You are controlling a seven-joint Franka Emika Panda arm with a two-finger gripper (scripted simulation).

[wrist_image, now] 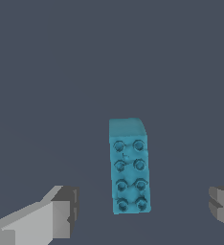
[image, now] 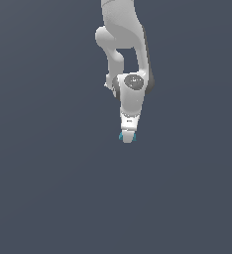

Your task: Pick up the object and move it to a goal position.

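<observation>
Plain grey tabletop (image: 48, 198) fills the exterior view, where the white arm (image: 123, 44) points its hand (image: 128, 137) toward six o'clock over the teal block (image: 122, 136), while the wrist view shows the studded block (wrist_image: 128, 165) between wide-spread fingers (wrist_image: 61, 210), untouched.

Flat, even sim light; no cast shadows/glare; low-res, slightly soft.

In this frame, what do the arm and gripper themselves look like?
The arm is smooth, rounded and white, with a dark grey round cap at the wrist. The gripper is white; its fingers are blocky, light grey with darker grey pads. No cables show, but the hand has a small dark marking.
</observation>
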